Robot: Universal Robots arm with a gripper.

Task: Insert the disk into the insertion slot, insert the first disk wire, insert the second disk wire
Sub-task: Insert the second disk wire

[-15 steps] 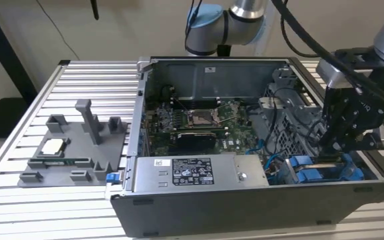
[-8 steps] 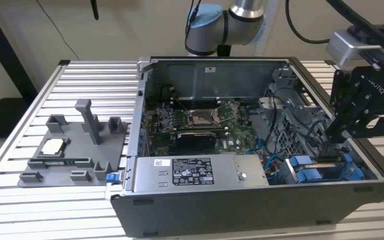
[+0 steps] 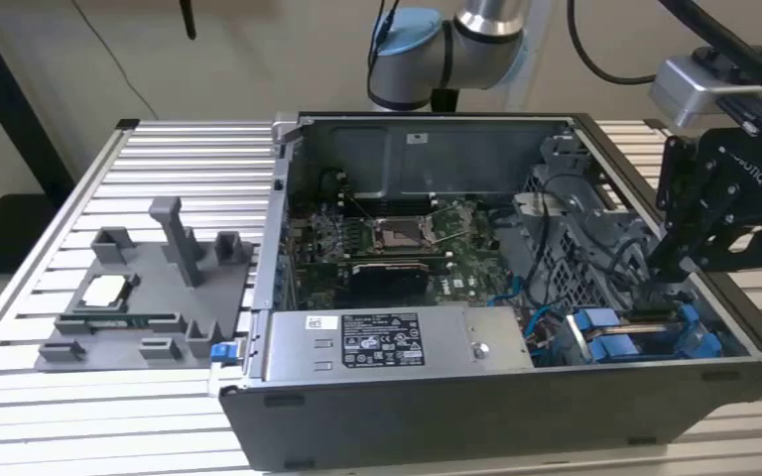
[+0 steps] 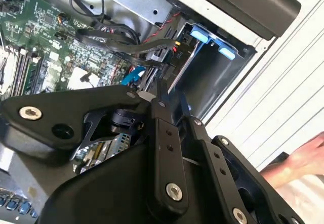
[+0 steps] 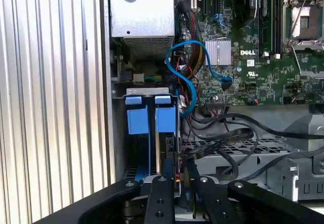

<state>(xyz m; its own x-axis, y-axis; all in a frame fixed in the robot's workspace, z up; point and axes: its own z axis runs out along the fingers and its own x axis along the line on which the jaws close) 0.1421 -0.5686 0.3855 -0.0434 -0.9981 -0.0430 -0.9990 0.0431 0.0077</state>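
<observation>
Blue carrier tabs mark the disk [image 5: 161, 120], already standing in the insertion slot [image 5: 144, 91] at the case's corner, so my pincer [image 5: 178, 176] hangs above it, pinched narrow on a black cable [image 5: 223, 145].

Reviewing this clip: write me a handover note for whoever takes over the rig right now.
The gripper is down inside the computer case, at the insertion slot and among the black wires.
The disk stands in the slot in its blue carrier, so insertion looks done.
Left: both wire steps. The pictures do not show whether either wire is seated.
</observation>
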